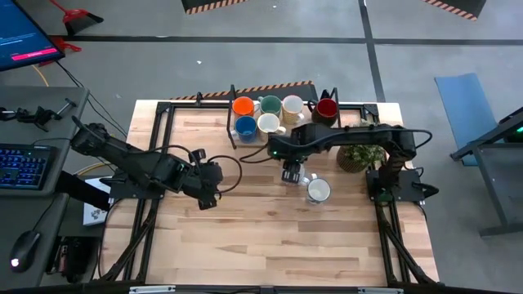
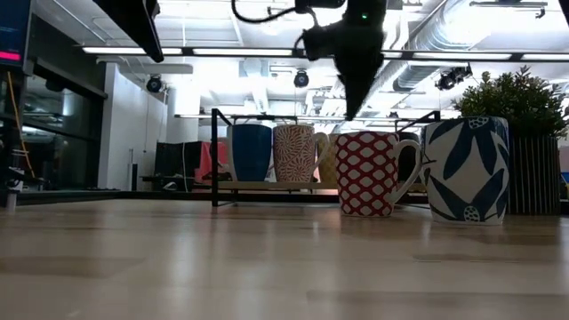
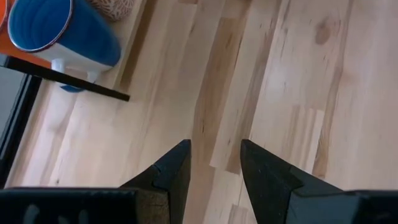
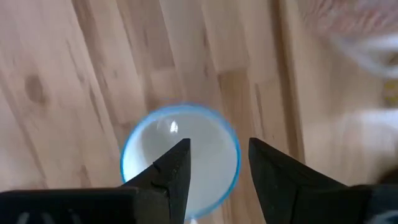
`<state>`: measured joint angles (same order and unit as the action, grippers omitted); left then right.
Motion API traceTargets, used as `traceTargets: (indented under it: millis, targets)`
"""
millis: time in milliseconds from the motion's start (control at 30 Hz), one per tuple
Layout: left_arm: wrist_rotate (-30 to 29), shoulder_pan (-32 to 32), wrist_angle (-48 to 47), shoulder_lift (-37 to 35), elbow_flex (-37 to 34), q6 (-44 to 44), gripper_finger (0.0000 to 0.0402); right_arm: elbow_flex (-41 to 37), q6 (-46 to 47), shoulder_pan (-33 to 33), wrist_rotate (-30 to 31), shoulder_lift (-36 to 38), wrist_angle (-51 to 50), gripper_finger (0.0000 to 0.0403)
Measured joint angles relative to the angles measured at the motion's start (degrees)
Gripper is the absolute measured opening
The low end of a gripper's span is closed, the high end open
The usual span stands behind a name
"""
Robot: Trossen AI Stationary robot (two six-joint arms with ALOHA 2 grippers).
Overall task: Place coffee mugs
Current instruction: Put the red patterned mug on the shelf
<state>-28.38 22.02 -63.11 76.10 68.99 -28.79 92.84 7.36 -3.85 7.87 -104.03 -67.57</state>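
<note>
Six coffee mugs stand in the black rack (image 1: 231, 122) at the far edge: orange (image 1: 243, 105), teal (image 1: 270, 104), cream (image 1: 292, 104), dark red (image 1: 327, 107), blue (image 1: 246, 126) and white (image 1: 269, 124). Two more stand upright on the table: a red-patterned mug (image 2: 369, 173) and a blue-leaf mug (image 1: 318, 191). My right gripper (image 1: 292, 174) hangs open, pointing down, a little above the red-patterned one. Its wrist view shows a blue-rimmed mug (image 4: 180, 155) from above, below its fingers; which of the two it is I cannot tell. My left gripper (image 1: 208, 196) is open over bare wood at the table's left middle.
A bushy potted plant (image 1: 359, 155) stands at the right, just behind the two loose mugs. The black frame rails (image 1: 167, 122) run along the table's edges. Bare wood (image 1: 270, 245) spreads across the near half.
</note>
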Motion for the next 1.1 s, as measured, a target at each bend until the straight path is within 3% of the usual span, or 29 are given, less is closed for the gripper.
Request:
traceTargets:
  millis: [200, 467, 667, 900, 1100]
  targets:
    - [-0.04, 0.00, 0.09, 0.06, 0.04, 0.54, 0.0129, 0.00, -2.75, -2.41, -1.58, -0.35, -5.20, 0.0140]
    - [-0.46, 0.00, 0.19, 0.08, 0.04, 0.40, 0.0129, 0.00, -6.10, -5.29, -5.48, -0.35, -4.44, 0.0140]
    - [-0.48, 0.00, 0.21, 0.08, 0.04, -0.31, 0.0129, -4.71, -7.39, -5.65, -7.62, -0.33, -1.45, 0.0140]
    - [-0.48, 0.00, 0.21, 0.08, 0.04, -0.99, 0.0129, -10.31, -6.14, -5.52, -5.02, -0.33, 2.44, 0.0140]
    - [-0.48, 0.00, 0.22, 0.08, 0.04, -1.12, 0.0129, -14.62, -5.65, -5.37, -8.76, -0.33, 9.73, 0.0140]
